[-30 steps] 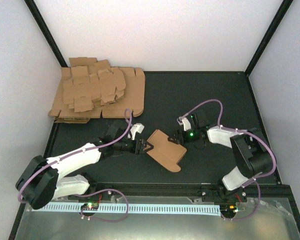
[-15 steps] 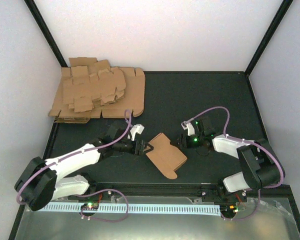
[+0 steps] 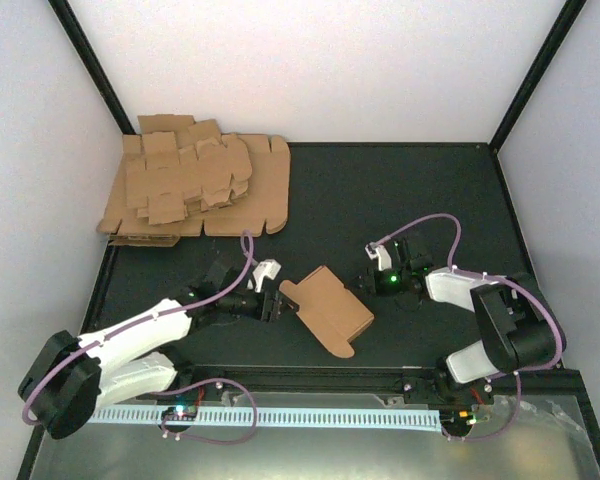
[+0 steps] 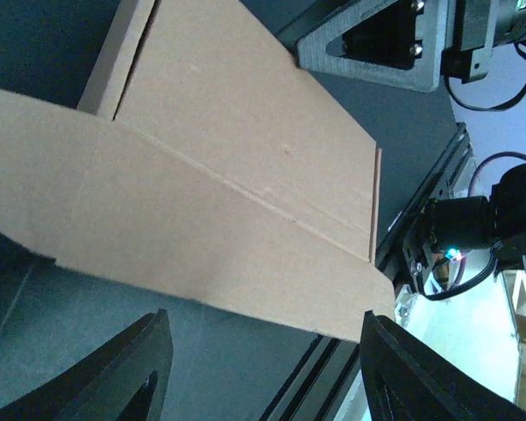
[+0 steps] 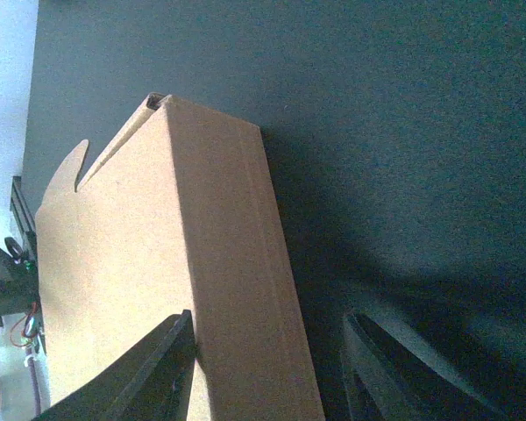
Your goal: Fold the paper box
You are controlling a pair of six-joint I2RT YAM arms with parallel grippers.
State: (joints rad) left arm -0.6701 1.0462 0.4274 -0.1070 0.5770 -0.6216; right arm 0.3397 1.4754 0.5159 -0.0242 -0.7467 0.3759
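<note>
The paper box (image 3: 327, 309) is a partly folded brown carton lying on the black table between my two grippers. My left gripper (image 3: 276, 300) is at its left end and is open. In the left wrist view the box's flap (image 4: 210, 228) ends just ahead of the left gripper (image 4: 263, 316), and neither finger (image 4: 131, 368) touches it. My right gripper (image 3: 366, 284) is at the box's right end. In the right wrist view the box's side wall (image 5: 237, 289) runs between the jaws of the right gripper (image 5: 270, 317). The left finger (image 5: 153, 373) is against the box and the right finger (image 5: 394, 368) stands apart from it.
A thick pile of brown cardboard sheets (image 3: 195, 190) sits at the back left of the table. White walls close in the back and both sides. A black rail (image 3: 320, 378) and a white cable strip (image 3: 310, 416) run along the near edge.
The box has turned and slid slightly left, and its left flap now shows by the left gripper. The left arm drew back a little. The right jaws have narrowed around the box's edge.
</note>
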